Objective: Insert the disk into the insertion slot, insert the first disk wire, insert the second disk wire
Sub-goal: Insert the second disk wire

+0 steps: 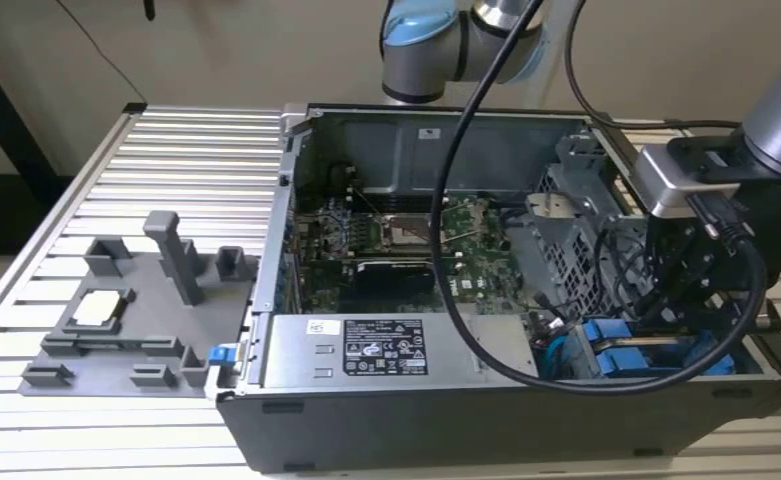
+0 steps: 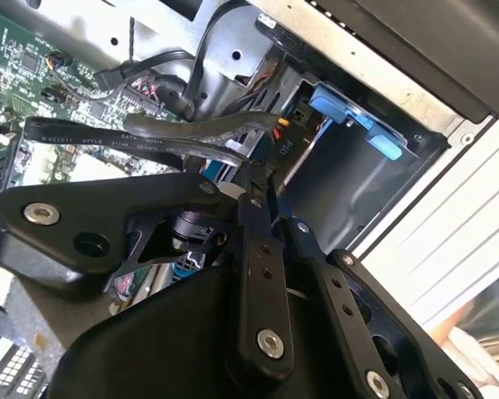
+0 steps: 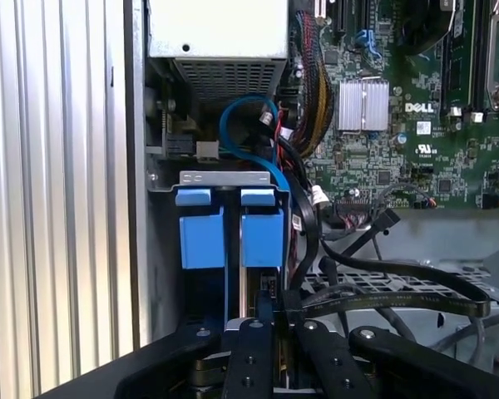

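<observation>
Aluminium slatted work table (image 1: 163, 150), silver: bears all items below.

Dark grey steel computer case (image 1: 363, 430), side panel off, lying open at the table's centre.

Green circuit board (image 1: 477, 245) on the case floor, centre.

Silver labelled power-supply box (image 1: 390, 350), at six o'clock of the case in the exterior view.

Black jointed robot gripper (image 3: 266, 326), reaching into the case at four o'clock in the exterior view, just beside the drive bay; it is nearly closed, and most likely has hold of something.

Grey rectangular insertion slot with blue rails (image 3: 224, 176), at four o'clock of the case.

Silver-grey disk in a bright blue plastic carrier (image 3: 262, 237), apparently seated in the slot, its blue tab facing outward beside a second blue tab (image 3: 201, 233). Judged rigid, dense for its size and shock-sensitive; best held by the carrier's blue edges, not the label face.

Black flat ribbon wire (image 3: 399, 303), at the gripper's three o'clock in the first wrist view; limp, best taken at its connector.

Blue round wire (image 3: 233, 116), looped at twelve o'clock of the slot in the first wrist view; soft.
</observation>
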### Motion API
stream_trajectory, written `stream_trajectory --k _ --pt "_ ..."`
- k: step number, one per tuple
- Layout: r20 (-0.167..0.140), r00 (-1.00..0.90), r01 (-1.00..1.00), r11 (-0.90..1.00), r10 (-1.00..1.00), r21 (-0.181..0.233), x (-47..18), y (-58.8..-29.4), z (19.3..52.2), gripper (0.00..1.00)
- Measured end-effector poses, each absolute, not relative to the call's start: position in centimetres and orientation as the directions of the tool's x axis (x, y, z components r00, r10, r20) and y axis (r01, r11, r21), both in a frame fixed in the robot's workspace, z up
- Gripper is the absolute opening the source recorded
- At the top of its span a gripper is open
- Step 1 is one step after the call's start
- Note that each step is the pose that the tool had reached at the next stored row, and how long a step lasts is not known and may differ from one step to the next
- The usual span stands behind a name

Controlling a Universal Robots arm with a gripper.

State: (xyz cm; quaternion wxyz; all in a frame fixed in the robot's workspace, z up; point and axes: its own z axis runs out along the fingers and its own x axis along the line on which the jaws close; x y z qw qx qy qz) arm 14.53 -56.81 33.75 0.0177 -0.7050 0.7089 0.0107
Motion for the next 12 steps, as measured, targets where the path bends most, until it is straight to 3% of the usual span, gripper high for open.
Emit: stream_trajectory --k 10,12 --pt "-0.041 -0.005 -1.0 0.006 -0.999 -0.01 14.53 -56.81 33.6 0.16" --pt "-0.041 -0.005 -1.0 0.006 -0.999 -0.01 14.53 -56.81 33.58 0.24"
